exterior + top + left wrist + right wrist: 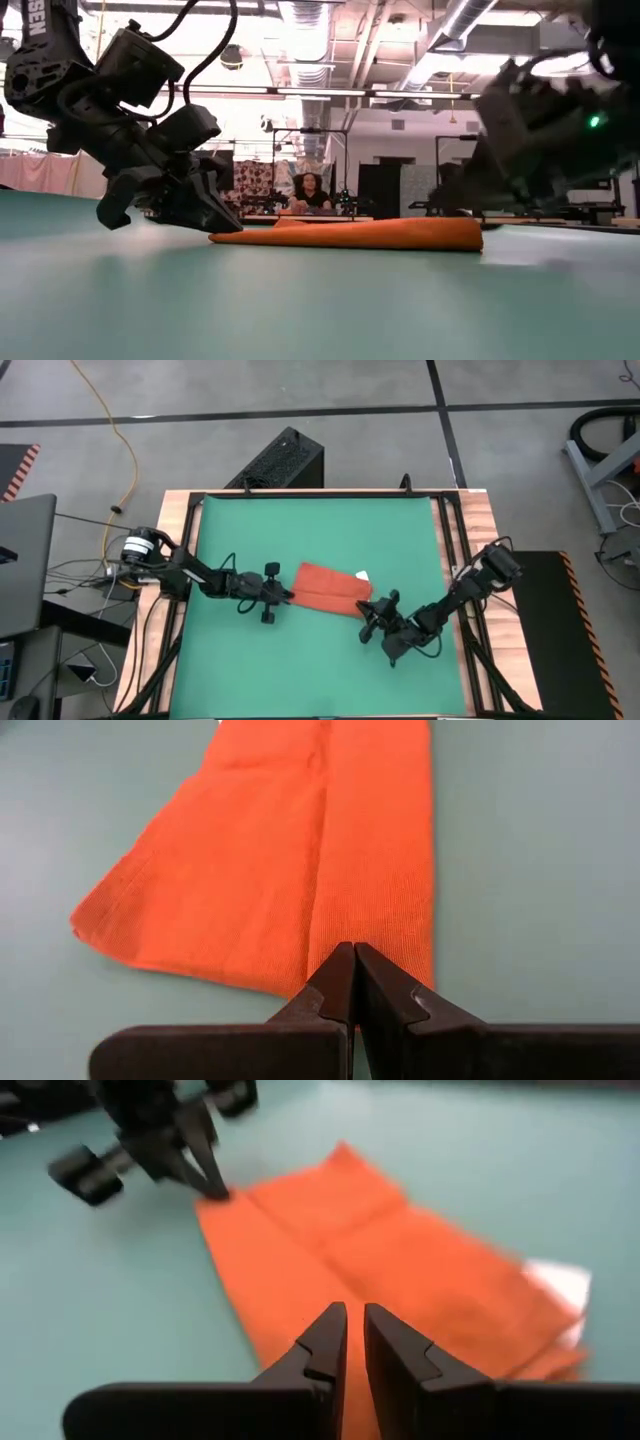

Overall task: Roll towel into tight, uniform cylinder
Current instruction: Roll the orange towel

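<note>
The orange-red towel (328,590) lies folded flat on the green mat (320,530), and a seam between its folds runs along its length (322,870). Its white tag (362,574) sticks out at the far right edge. My left gripper (288,596) is shut, with its tips at the towel's left end (215,236). My right gripper (366,612) is shut to a thin slit. It hovers over the towel's near right corner (300,1320), and the low view (520,110) shows it above the cloth. My left gripper sets its shut fingertips (355,960) on the towel's left short edge (300,982), close to the seam. The fingers slant down from the table's left. The towel lies flat on the mat. I cannot tell whether any cloth is pinched between the tips.
A black box (285,458) stands at the table's far edge. A wooden frame (480,560) borders the mat. Cables and a laptop (25,560) lie off the table's left side. A person (312,190) sits in the room beyond.
</note>
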You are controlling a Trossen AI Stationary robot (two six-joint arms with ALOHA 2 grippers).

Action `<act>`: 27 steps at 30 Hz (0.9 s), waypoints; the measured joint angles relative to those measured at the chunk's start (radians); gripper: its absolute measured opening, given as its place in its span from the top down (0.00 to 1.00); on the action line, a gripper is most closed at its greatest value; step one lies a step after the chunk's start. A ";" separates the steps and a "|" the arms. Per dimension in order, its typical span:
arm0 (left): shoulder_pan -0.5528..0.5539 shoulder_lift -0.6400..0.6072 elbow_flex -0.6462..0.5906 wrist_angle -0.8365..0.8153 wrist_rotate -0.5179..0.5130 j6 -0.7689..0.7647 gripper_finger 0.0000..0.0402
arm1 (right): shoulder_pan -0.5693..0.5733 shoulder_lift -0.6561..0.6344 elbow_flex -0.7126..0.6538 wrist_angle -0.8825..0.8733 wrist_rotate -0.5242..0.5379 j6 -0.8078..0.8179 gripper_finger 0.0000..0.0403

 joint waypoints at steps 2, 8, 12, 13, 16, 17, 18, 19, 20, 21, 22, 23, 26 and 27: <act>0.005 0.000 0.000 -0.001 0.002 0.000 1.00 | 0.028 -0.022 0.000 0.000 0.045 -0.064 0.84; 0.007 0.000 0.000 0.001 0.013 -0.001 1.00 | 0.067 -0.053 0.001 0.003 0.007 -0.263 0.83; 0.007 0.000 0.000 0.001 0.014 -0.010 1.00 | 0.044 -0.053 0.019 0.001 -0.094 -0.423 0.72; 0.007 0.000 0.000 0.000 0.014 -0.011 1.00 | 0.036 -0.053 0.026 0.000 -0.099 -0.470 0.68; 0.007 0.000 0.000 -0.001 0.014 -0.019 1.00 | 0.009 -0.053 0.047 0.001 -0.114 -0.609 0.53; 0.007 0.000 0.000 -0.002 0.014 -0.026 1.00 | 0.001 -0.053 0.052 0.001 -0.114 -0.644 0.48; 0.007 0.000 0.000 -0.002 0.014 -0.031 1.00 | -0.008 -0.053 0.057 0.001 -0.116 -0.669 0.44; 0.007 0.000 0.000 -0.003 0.014 -0.037 1.00 | -0.017 -0.053 0.059 0.002 -0.126 -0.682 0.40; 0.007 0.000 0.000 -0.004 0.014 -0.041 1.00 | -0.026 -0.054 0.060 0.002 -0.149 -0.690 0.37; 0.007 0.000 0.000 -0.004 0.014 -0.044 1.00 | -0.034 -0.053 0.060 0.001 -0.177 -0.696 0.35; 0.007 0.000 0.000 -0.004 0.014 -0.045 1.00 | -0.041 -0.050 0.060 0.002 -0.206 -0.698 0.34; 0.007 0.000 0.000 -0.005 0.014 -0.045 1.00 | -0.046 -0.043 0.060 0.004 -0.227 -0.698 0.34; 0.007 0.000 0.000 -0.008 0.014 -0.045 1.00 | -0.048 -0.010 0.060 0.001 -0.246 -0.685 0.33; 0.007 -0.001 0.000 -0.009 0.014 -0.045 1.00 | -0.046 0.004 0.060 0.001 -0.245 -0.685 0.33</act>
